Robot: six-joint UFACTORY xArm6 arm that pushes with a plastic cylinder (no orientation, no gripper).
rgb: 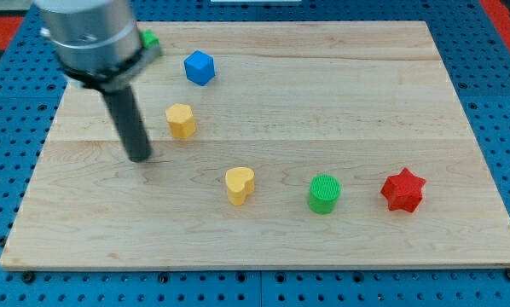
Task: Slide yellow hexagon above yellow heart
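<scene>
The yellow hexagon (180, 120) sits on the wooden board (323, 85), at about 11 o'clock from the yellow heart (239, 184) and well apart from it. My tip (141, 158) moves over the board near the hexagon, at roughly 8 o'clock from it, touching no block; it is a bare rod with nothing clamped. A blue cube (199, 67) lies at 1 o'clock from the hexagon. At 3 o'clock from the heart stand a green cylinder (324, 194) and, farther on, a red star (403, 189). A green block (150, 38) peeks from behind the arm, shape unclear
</scene>
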